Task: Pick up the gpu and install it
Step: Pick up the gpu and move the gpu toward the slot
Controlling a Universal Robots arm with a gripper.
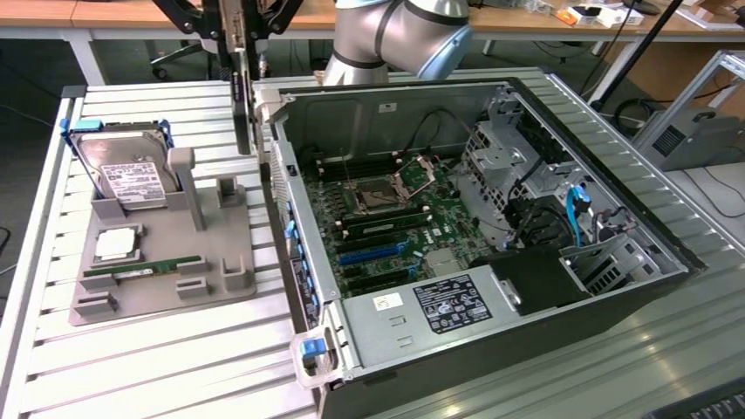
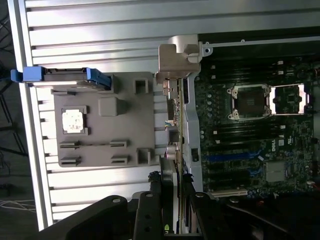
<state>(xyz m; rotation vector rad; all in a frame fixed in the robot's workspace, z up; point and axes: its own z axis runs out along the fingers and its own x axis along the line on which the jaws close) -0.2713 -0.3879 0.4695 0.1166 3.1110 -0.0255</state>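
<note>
My gripper (image 1: 241, 44) is shut on the gpu (image 1: 241, 105), which hangs upright and edge-on as a thin dark strip. It is lifted off the grey fixture (image 1: 222, 279) and hovers over the gap between the fixture and the open computer case's (image 1: 652, 288) side wall. In the wrist view the gpu (image 2: 173, 125) runs from my gripper (image 2: 172, 200) out to its silver end bracket (image 2: 177, 60). It lies along the case wall beside the motherboard (image 2: 250, 140). The motherboard's blue expansion slots (image 1: 372, 253) lie inside the case, to the exterior view's right of the card.
The fixture holds a hard drive in a blue caddy (image 1: 128, 170), a square processor chip (image 1: 117, 244) and a slim green memory stick (image 1: 146, 266). Inside the case are a power supply (image 1: 437, 305), drive cages (image 1: 512, 148) and cables. Everything rests on a slatted metal table (image 1: 152, 367).
</note>
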